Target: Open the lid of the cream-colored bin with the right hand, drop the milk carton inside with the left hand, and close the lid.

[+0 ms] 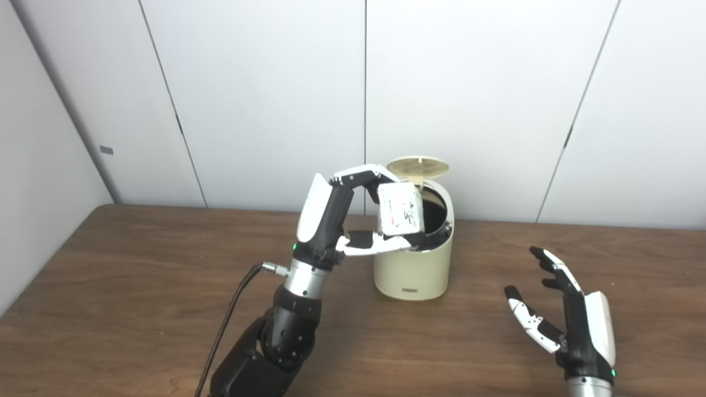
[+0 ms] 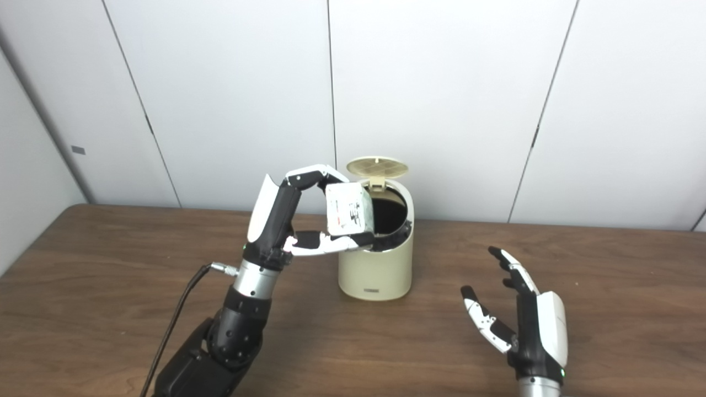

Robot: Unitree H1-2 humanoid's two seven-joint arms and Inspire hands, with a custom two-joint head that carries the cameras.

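The cream-colored bin (image 1: 412, 271) stands at the middle of the wooden table, its round lid (image 1: 417, 165) tipped up at the back and the dark opening (image 1: 433, 216) exposed. My left hand (image 1: 353, 218) is shut on the white milk carton (image 1: 400, 210), holding it upright between fingers and thumb at the bin's left rim, partly over the opening. My right hand (image 1: 562, 309) rests open to the right of the bin, near the table's front, fingers spread and holding nothing.
The brown wooden table (image 1: 138, 286) runs up to white wall panels (image 1: 265, 99) behind the bin. A black cable (image 1: 231, 314) hangs along my left forearm.
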